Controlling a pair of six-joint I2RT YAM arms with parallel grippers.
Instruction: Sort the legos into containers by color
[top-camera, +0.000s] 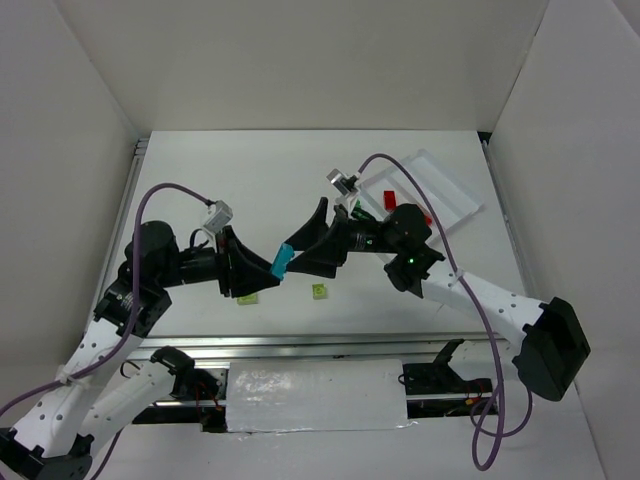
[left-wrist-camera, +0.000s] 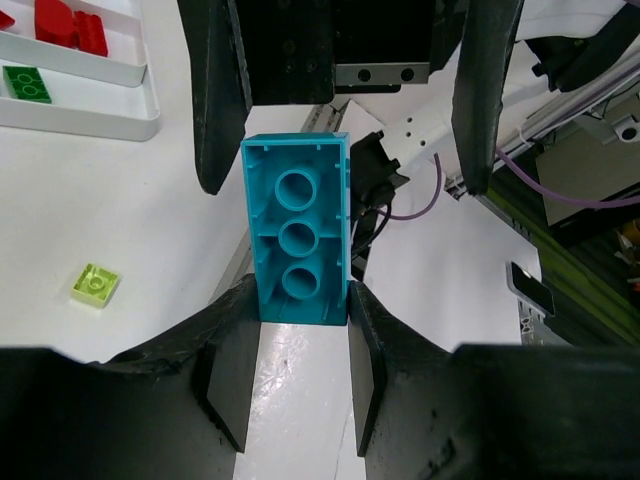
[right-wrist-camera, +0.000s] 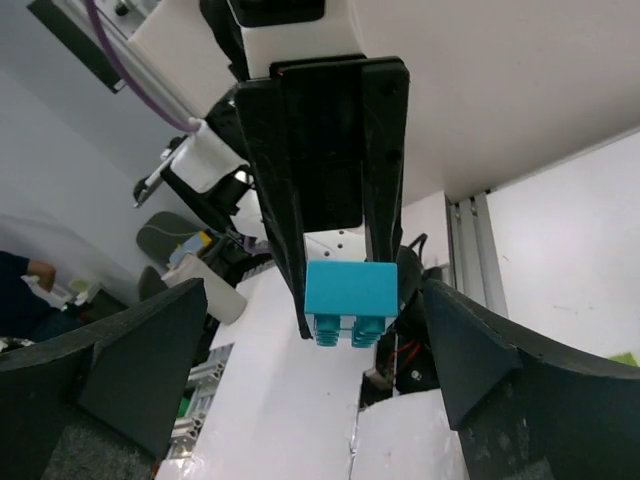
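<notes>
My left gripper (top-camera: 275, 265) is shut on a cyan-blue lego (top-camera: 281, 262) and holds it above the table. In the left wrist view the lego (left-wrist-camera: 297, 228) shows its hollow underside, pinched at its near end by the left gripper (left-wrist-camera: 298, 320). My right gripper (top-camera: 311, 240) is open and faces it. Its fingers (left-wrist-camera: 215, 90) flank the lego's far end without touching. In the right wrist view the lego (right-wrist-camera: 350, 297) hangs between the wide-open right gripper (right-wrist-camera: 320, 370). The white tray (top-camera: 450, 185) lies at the far right, holding red legos (left-wrist-camera: 60, 25) and a green one (left-wrist-camera: 27, 83).
Two lime-yellow legos lie on the table below the grippers, one (top-camera: 320, 291) in the middle and one (top-camera: 248, 299) to the left; one also shows in the left wrist view (left-wrist-camera: 95, 284). White walls enclose the table on three sides. A purple cable (top-camera: 470, 300) runs along the right arm.
</notes>
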